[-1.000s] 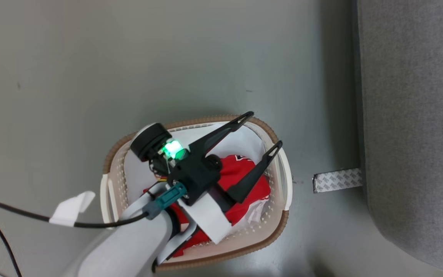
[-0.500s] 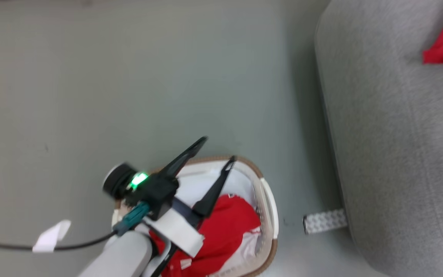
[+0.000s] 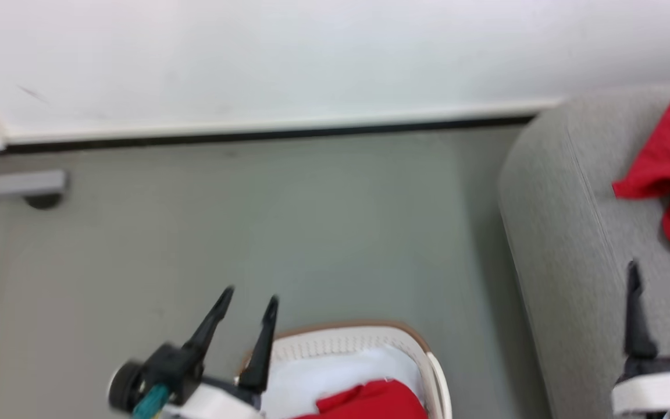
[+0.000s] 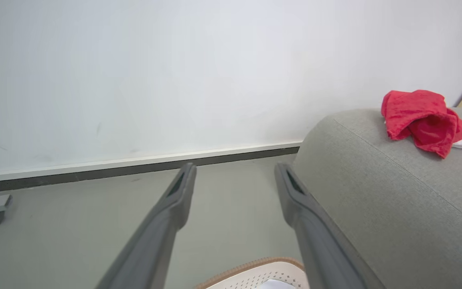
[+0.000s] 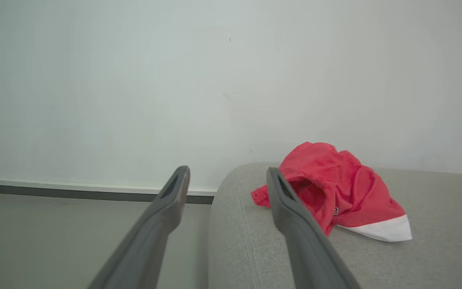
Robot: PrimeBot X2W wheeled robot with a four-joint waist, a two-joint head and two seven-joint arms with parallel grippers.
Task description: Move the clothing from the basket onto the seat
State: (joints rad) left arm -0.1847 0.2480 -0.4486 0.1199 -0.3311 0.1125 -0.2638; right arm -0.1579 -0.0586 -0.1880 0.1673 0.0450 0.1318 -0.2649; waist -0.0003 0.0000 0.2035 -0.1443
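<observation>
While left gripper [image 3: 250,294] and right gripper [image 3: 660,266] hover with fingers spread and empty, clothing [image 3: 370,400] lies inside the basket [image 3: 346,336], where a hasty grab could drag out the white cloth [image 3: 335,377] beside it.

Left gripper [image 3: 250,294] low at robot's left, two dark fingers spread, angled up and slightly right. Black wrist housing [image 3: 167,365] and teal connector [image 3: 150,400] behind it, blurred. Right gripper [image 3: 660,266] low at robot's right, fingers parted, near parallel, pointing straight up from pale wrist cuff [image 3: 655,393]. Wrist views confirm both pairs apart.
</observation>
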